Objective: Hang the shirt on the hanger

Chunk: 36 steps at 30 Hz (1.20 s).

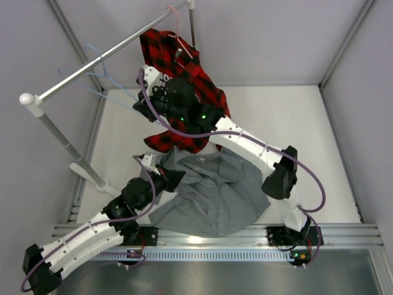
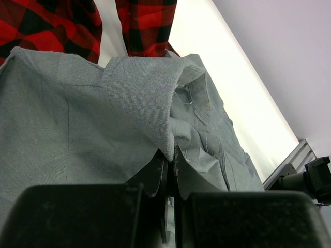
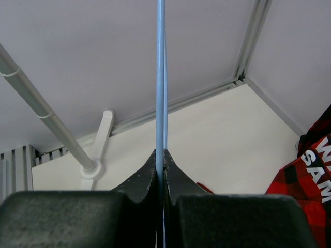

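The grey shirt (image 1: 215, 190) lies crumpled on the white table between the two arms. My left gripper (image 1: 174, 178) is shut on a fold of it near the collar. The left wrist view shows the fabric (image 2: 77, 119) pinched between the fingertips of the left gripper (image 2: 170, 157). The light-blue hanger (image 1: 113, 89) hangs by its hook on the rack rail at the far left. My right gripper (image 1: 142, 108) is shut on its lower wire. The right wrist view shows the blue wire (image 3: 161, 77) running straight up from the closed right gripper (image 3: 161, 154).
A white garment rack rail (image 1: 110, 52) crosses the far left, its post and foot (image 1: 92, 175) standing on the table. A red-and-black plaid shirt (image 1: 184, 67) hangs on a pink hanger (image 1: 178, 31), right behind the right wrist. Grey walls enclose the table.
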Each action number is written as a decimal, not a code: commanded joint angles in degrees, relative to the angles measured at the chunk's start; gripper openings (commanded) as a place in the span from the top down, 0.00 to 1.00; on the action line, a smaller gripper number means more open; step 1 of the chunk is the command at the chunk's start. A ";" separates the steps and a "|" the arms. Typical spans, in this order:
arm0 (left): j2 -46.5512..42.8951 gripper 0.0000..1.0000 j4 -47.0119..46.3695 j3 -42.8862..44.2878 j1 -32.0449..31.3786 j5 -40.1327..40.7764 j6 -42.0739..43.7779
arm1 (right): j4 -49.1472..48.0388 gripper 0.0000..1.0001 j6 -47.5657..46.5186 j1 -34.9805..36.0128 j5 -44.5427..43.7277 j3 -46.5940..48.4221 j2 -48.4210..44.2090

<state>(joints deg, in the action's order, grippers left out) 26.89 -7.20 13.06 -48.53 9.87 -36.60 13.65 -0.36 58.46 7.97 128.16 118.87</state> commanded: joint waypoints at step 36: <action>10.45 1.00 15.11 16.29 -0.07 15.44 -6.55 | 22.82 1.00 7.91 -2.12 -13.77 -71.81 -81.65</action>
<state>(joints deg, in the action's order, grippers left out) 35.03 8.71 25.85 -48.53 22.65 -42.52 31.88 2.79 56.71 -3.92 60.80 43.03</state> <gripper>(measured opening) 0.036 0.003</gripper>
